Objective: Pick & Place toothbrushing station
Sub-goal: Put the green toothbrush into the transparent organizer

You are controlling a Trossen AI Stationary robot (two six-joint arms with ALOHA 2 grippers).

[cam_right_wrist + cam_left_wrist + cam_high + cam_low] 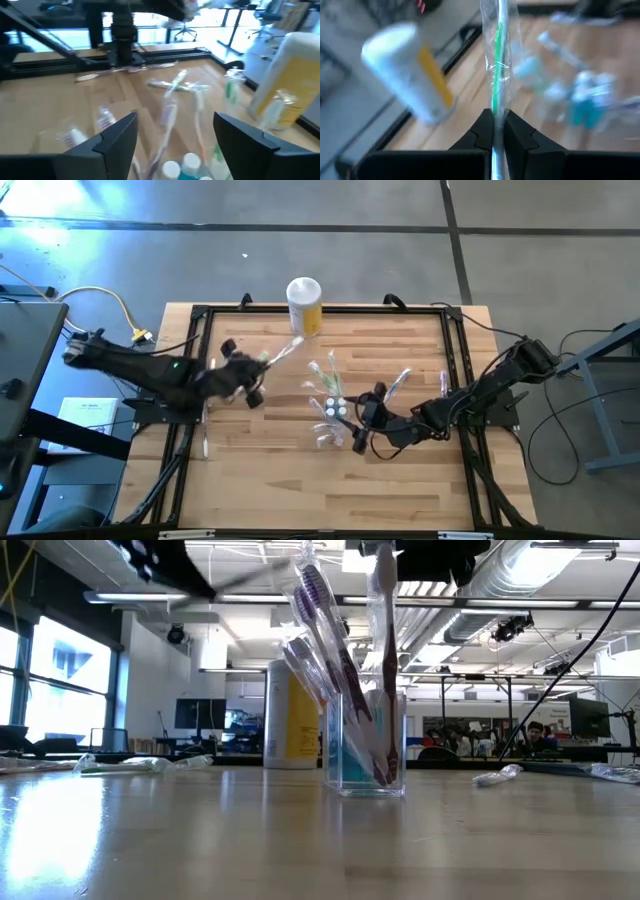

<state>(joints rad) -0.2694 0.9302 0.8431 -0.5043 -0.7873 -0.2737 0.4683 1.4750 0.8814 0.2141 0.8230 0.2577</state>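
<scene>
Near the middle of the table, you have the clear cup [365,745] standing upright with several toothbrushes [318,630] already leaning in it, heads up, so part of the loading is done. Your left gripper [496,131] is clamped on one more wrapped toothbrush [498,65], a green-accented one in clear film, held in the air on the left side of the table near the yellow canister [304,304], well short of the cup; judged from this, you are mid-carry toward the cup. Your right gripper [175,131] hovers just above the cup with its fingers wide apart and nothing between them. Still left to do: loose wrapped toothbrushes [325,373] lie scattered on the wood beside and behind the cup, more sit near the right arm, and one or two lie at the left edge of the frame [203,442], so a fair share of the set remains on the table. Exact counts in or out of the cup cannot be made out. Labels: the canister shows a yellow band under a white lid, but no print on it is readable, and no brand or writing on the brushes or wrappers can be read.
</scene>
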